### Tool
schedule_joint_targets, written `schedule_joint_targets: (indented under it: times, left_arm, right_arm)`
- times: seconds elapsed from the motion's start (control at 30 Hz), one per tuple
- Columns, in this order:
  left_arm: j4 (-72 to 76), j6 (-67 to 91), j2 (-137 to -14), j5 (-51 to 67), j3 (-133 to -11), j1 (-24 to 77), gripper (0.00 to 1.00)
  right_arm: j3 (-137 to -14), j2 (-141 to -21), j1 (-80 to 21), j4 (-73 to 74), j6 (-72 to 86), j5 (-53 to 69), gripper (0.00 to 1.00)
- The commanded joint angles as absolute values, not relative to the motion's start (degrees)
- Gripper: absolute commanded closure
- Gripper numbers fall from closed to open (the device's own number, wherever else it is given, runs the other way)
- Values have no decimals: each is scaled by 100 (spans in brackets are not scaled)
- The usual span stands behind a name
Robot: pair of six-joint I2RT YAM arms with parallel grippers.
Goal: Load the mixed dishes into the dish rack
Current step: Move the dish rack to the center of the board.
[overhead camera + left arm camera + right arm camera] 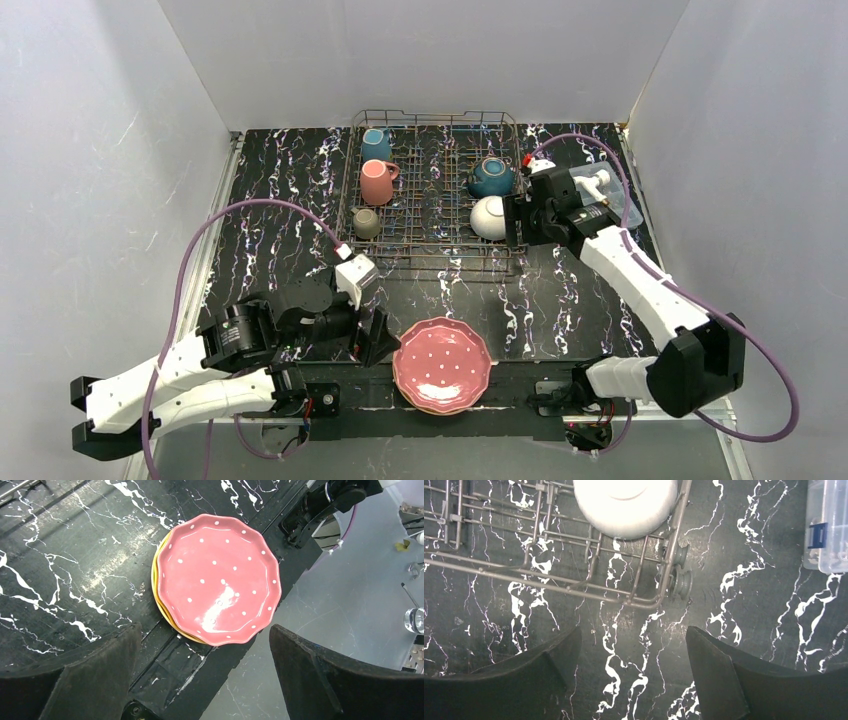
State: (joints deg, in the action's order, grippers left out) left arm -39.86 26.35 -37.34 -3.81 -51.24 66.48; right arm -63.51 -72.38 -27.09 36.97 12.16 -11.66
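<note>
The dish rack [430, 190] is a grey wire basket on the black marbled table [280, 200], and it holds five items. Along the rack's left side stand three mugs in a row: a blue mug [375, 143] at the far end, a pink mug [377, 182] in the middle and a grey-olive mug [366, 222] nearest the front. On the rack's right side sits a teal bowl [490, 177], with a white bowl [489, 217] just in front of it, close against the rack's right wall near its front right corner. Outside the rack, well in front of its front edge, lies a pink plate [442, 365] with white dots on top of a yellow plate [159, 587]; only the yellow rim shows at one side. The left gripper [204, 630] hangs above this stack with its jaws spread wide and nothing between them. The right gripper [633, 635] sits just outside the rack's front right corner, jaws apart over bare table and gripping nothing. A clear plastic box [826, 525] rests to the right of the rack.
</note>
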Motion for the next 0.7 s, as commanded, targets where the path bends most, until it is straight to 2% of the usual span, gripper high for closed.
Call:
schedule_joint_targets:
  times: [0.0,0.33,0.67]
  left_arm:
    - [-3798,2444,-3693,-185,-4898,6612,2]
    - [-3727,2443,-3708,-192,-4667,6592,2]
    - [-3825,2644,-3629,-378,-4613,6585,2]
  right_arm:
    - [-6566,-7517,-2443,3283,975,-497,14]
    - [-6680,-8128,-1976,2881,938,-37,8]
    - [-6808,-8590,-1848,2655,1002,417,7]
